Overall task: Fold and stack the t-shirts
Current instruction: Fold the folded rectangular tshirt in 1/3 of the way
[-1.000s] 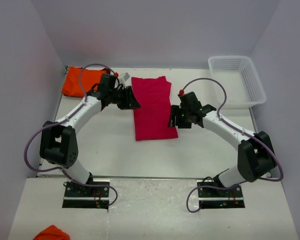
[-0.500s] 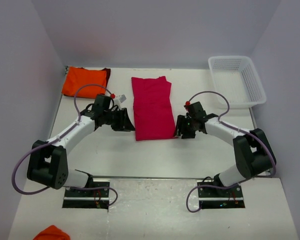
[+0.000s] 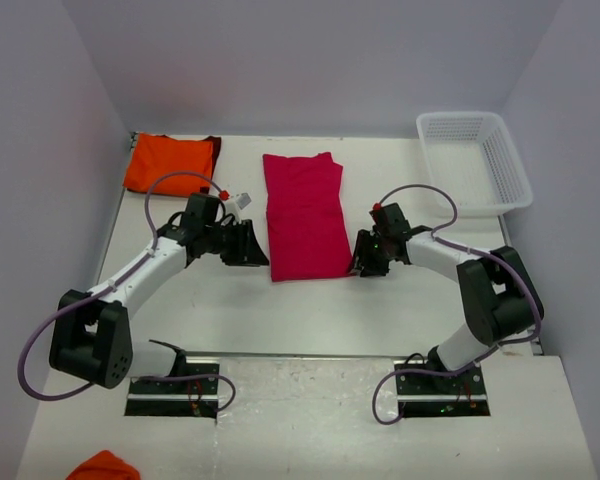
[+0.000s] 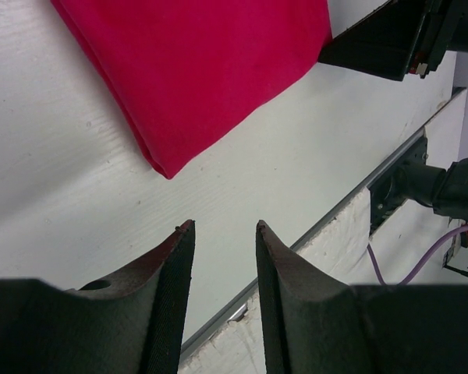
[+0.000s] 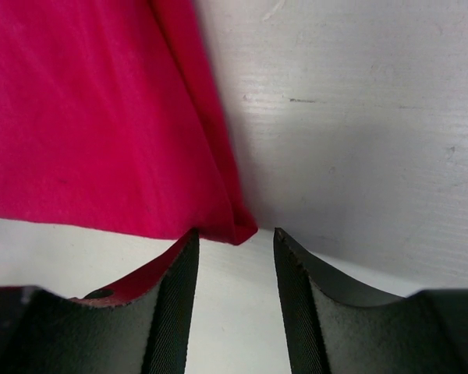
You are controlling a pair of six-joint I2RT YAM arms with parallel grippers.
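Centre: pink shirt, folded strip, long axis 12–6. Orange shirt far off at 10. Left gripper at 9 of the strip's near hem, right gripper at 3. Both jaws spread, empty. The right's tips flank their corner; the left's stop just short.

White links, blk joints, purple cables, red knobs, blk left gripper, right gripper

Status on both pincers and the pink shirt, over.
Left pincer open, empty, just short of pink shirt. Right pincer open, shirt's near corner at its tips. Nothing blocking.
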